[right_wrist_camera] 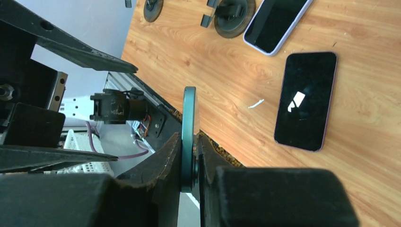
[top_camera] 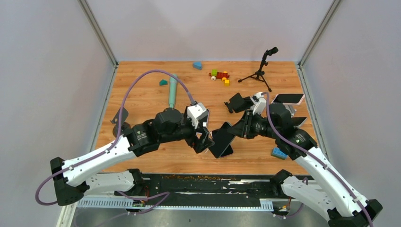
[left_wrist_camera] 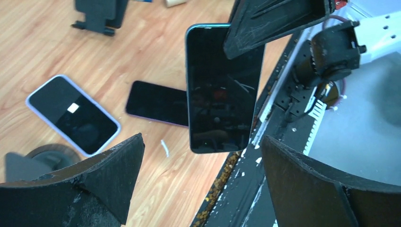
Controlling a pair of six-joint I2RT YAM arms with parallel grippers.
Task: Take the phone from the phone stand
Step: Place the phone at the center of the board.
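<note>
Phone (left_wrist_camera: 222, 90), teal-edged, hangs above the wooden table (left_wrist_camera: 142, 56), pinched at one end by the right gripper (right_wrist_camera: 189, 142). The left gripper (left_wrist_camera: 201, 158) gapes wide, clear of it. The phone hides part of a dark phone (left_wrist_camera: 153, 101) lying flat. The frame edge cuts off a black phone stand (left_wrist_camera: 97, 14). Grey walls (top_camera: 47, 71) enclose the table

No wording can be read anywhere; faint markings on the left arm (top_camera: 141, 135) are too small to make out.
</note>
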